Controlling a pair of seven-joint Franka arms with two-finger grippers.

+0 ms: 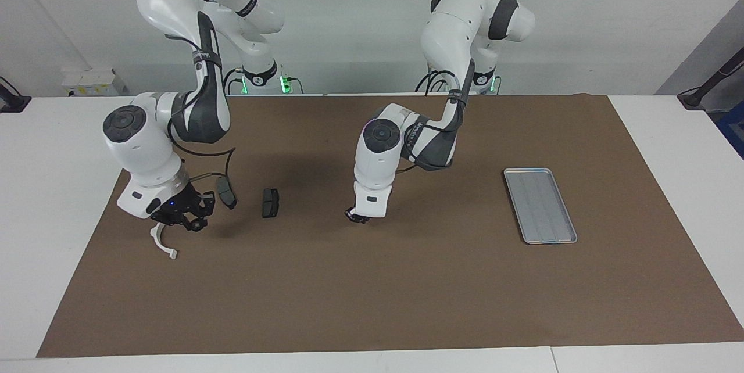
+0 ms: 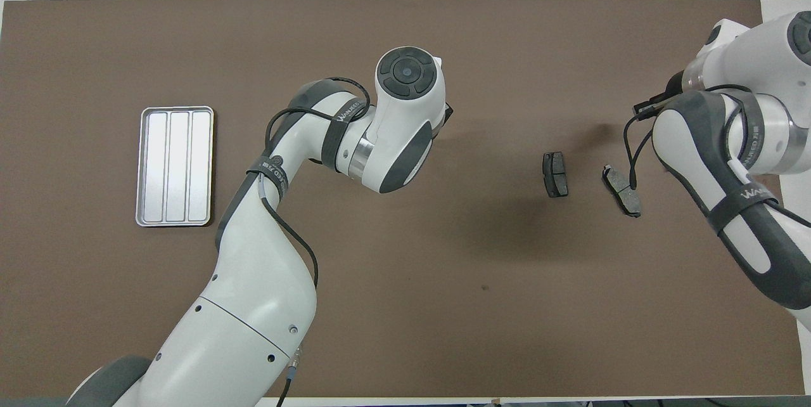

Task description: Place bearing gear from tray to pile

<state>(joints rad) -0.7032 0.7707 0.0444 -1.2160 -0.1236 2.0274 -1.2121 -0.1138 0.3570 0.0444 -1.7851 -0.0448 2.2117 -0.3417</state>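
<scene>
1. White worktop (image 1: 58, 198) carries a broad brown mat (image 1: 372, 280), with a pale wall at the robots' end.
2. The tray (image 1: 540, 205) lies flat on the mat toward the left arm's end, with only its ridged floor showing.
3. The left hand (image 1: 356, 216) hangs low over the mat's middle, well apart from the tray, its fingertips slightly apart with something small between them.
4. The right hand (image 1: 185, 219) is low over the pile, just above the white bracket (image 1: 163, 243). It is nearly closed on a small dark round part, the bearing gear (image 1: 198, 223).
5. Two dark brake pads (image 2: 555, 174) lie on the mat beside the bracket, toward the middle, a small gap between them.
</scene>
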